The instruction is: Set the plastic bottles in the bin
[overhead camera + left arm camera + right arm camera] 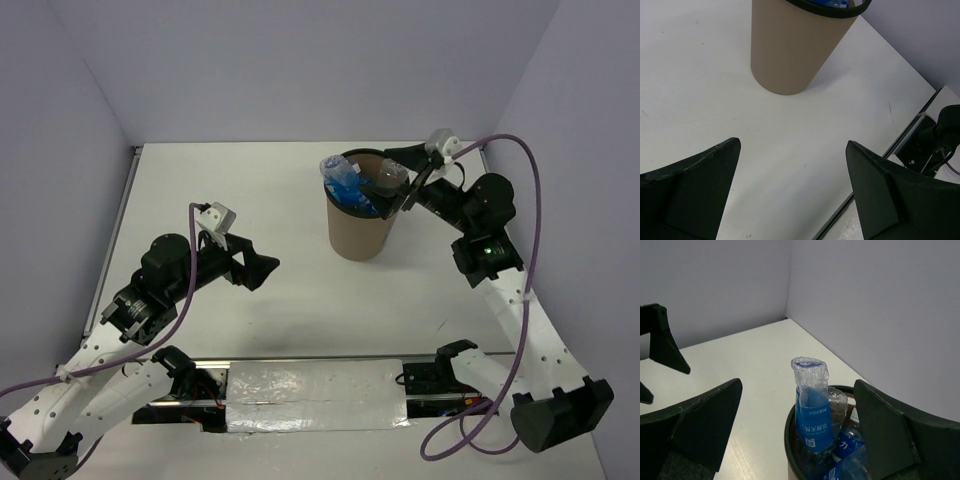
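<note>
The brown bin with a black rim stands right of the table's middle; it also shows in the left wrist view and the right wrist view. Clear plastic bottles with blue labels sit inside it: one stands upside down, its base sticking above the rim, and others lie lower in the bin. My right gripper is open and empty, just above the bin's right rim. My left gripper is open and empty over bare table, left of the bin.
A black rail and a foil-covered plate run along the table's near edge between the arm bases. Lilac walls close in the back and both sides. A purple cable loops off the right arm.
</note>
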`<action>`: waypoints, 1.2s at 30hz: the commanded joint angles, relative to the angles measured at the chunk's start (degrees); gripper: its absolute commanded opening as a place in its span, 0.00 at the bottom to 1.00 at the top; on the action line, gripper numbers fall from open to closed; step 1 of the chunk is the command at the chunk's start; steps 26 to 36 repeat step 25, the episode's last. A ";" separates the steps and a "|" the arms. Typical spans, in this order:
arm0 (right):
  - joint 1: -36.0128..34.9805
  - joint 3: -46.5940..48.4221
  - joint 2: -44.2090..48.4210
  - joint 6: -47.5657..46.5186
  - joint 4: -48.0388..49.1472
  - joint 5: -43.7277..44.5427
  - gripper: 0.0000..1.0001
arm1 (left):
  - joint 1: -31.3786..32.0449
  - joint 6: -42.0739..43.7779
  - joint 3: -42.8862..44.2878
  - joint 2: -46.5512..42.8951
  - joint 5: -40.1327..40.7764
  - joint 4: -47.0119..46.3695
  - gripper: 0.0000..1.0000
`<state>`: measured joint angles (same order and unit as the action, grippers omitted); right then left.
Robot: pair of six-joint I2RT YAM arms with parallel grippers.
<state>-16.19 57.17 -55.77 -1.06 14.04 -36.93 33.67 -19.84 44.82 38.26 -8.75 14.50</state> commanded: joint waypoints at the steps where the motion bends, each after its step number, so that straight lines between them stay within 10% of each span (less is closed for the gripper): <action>1: 0.45 6.11 3.29 0.88 -18.54 6.41 1.00 | -0.19 -0.12 0.18 -0.56 -1.00 -2.90 0.99; 13: 0.54 -9.61 23.15 3.08 -33.64 26.90 1.00 | -0.27 -0.12 0.01 -1.26 -4.43 -3.69 0.99; 36: 0.45 -10.76 22.90 2.64 -34.08 26.82 1.00 | -0.27 -0.12 0.18 -0.91 -4.95 -3.52 0.99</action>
